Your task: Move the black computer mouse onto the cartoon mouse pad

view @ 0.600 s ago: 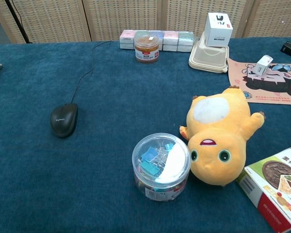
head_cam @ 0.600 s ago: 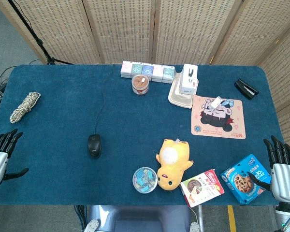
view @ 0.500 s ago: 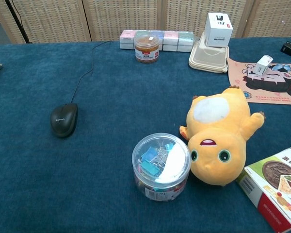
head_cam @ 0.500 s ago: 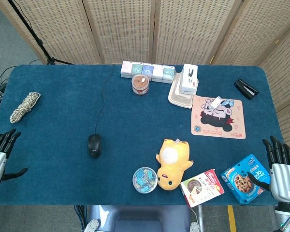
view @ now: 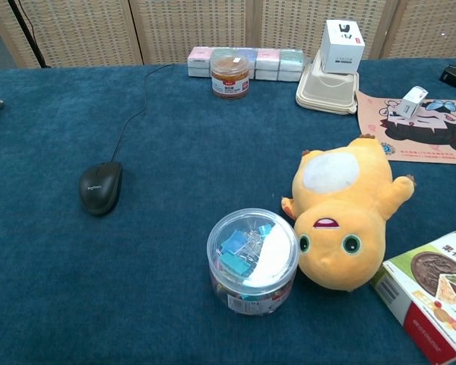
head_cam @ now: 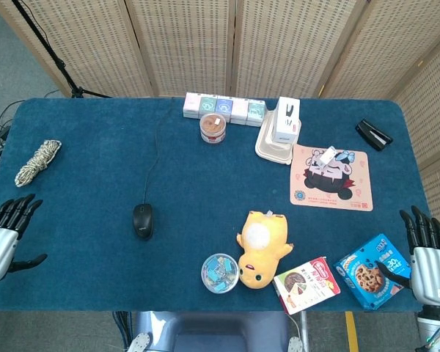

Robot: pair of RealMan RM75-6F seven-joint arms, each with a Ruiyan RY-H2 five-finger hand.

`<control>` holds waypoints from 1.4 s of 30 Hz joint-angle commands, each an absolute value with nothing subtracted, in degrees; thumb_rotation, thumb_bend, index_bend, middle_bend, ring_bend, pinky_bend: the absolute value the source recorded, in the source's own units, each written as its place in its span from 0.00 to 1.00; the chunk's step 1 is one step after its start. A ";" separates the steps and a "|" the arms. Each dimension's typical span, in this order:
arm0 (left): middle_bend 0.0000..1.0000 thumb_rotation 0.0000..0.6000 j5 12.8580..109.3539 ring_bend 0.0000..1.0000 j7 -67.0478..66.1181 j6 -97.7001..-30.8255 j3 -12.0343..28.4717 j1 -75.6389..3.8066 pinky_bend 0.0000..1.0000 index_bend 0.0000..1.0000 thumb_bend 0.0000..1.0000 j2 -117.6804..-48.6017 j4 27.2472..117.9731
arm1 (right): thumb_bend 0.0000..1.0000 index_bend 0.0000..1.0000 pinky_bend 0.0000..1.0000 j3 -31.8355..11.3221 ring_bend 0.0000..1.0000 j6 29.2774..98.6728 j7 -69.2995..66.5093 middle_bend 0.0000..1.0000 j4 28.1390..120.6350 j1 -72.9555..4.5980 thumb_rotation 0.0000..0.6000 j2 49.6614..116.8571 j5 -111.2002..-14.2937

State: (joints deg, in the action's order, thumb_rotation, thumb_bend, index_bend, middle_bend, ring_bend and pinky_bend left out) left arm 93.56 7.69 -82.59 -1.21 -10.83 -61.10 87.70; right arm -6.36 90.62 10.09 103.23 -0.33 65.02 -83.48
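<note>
Head view. Black corded computer mouse [head_cam: 142, 220] sits on the blue felt tabletop [head_cam: 81, 169], left of centre, cable trailing off toward the far edge. Cartoon-printed pink mouse pad [head_cam: 331, 178] lies well apart from it on the right side, with a small white object [head_cam: 327, 155] resting on its upper part; too small to say what. Between the two: a yellow plush toy [head_cam: 260, 247] and a clear round tub of clips [head_cam: 220, 272]. Left robot hand [head_cam: 3, 235] hangs at the near left edge, fingers spread, holding nothing. Right robot hand [head_cam: 427, 260] at the near right edge, fingers likewise spread and empty, just beside a blue cookie box [head_cam: 372, 270].

Judgement: task not started. The mouse is untouched; reach, grasp, carry past the plush toy and placement all remain. The left robot hand is the nearer one.

Chest view. Neither robot hand shows here. The mouse [view: 100, 186] appears closer, lying flat, its cable curving away toward the back. Only the pad's left portion [view: 410, 144] is in frame. This view gives the heights of the plush toy [view: 342, 213] and tub [view: 252, 258]; the head view alone gives both robot hands and the whole pad.
</note>
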 commanded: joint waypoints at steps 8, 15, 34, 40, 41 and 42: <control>0.00 1.00 113.98 0.00 10.50 -81.32 -2.89 -25.50 0.00 0.00 0.00 -72.25 61.59 | 0.00 0.00 0.00 -8.74 0.00 90.55 12.30 0.00 103.20 -0.92 1.00 65.88 -79.07; 0.00 1.00 116.47 0.00 13.80 -81.64 -3.62 -31.14 0.00 0.00 0.00 -78.11 49.12 | 0.00 0.00 0.00 -9.90 0.00 89.25 14.48 0.00 102.12 -1.80 1.00 67.20 -75.51; 0.00 1.00 115.90 0.00 14.76 -73.91 -8.52 -40.26 0.00 0.00 0.00 -87.28 40.94 | 0.00 0.00 0.00 -12.41 0.00 87.86 15.78 0.00 99.95 -3.12 1.00 68.41 -68.89; 0.00 1.00 115.08 0.00 15.78 -71.88 -9.36 -42.45 0.04 0.00 0.02 -90.96 38.55 | 0.00 0.00 0.00 -12.81 0.00 87.46 15.74 0.00 99.49 -3.38 1.00 68.46 -67.65; 0.00 1.00 114.98 0.00 15.96 -71.65 -9.44 -42.67 0.05 0.00 0.04 -91.29 38.34 | 0.00 0.00 0.00 -12.84 0.00 87.42 15.72 0.00 99.45 -3.40 1.00 68.45 -67.55; 0.00 1.00 114.92 0.00 16.24 -71.22 -9.70 -43.13 0.05 0.00 0.06 -92.00 37.96 | 0.00 0.00 0.00 -12.95 0.00 87.33 15.62 0.00 99.35 -3.42 1.00 68.42 -67.22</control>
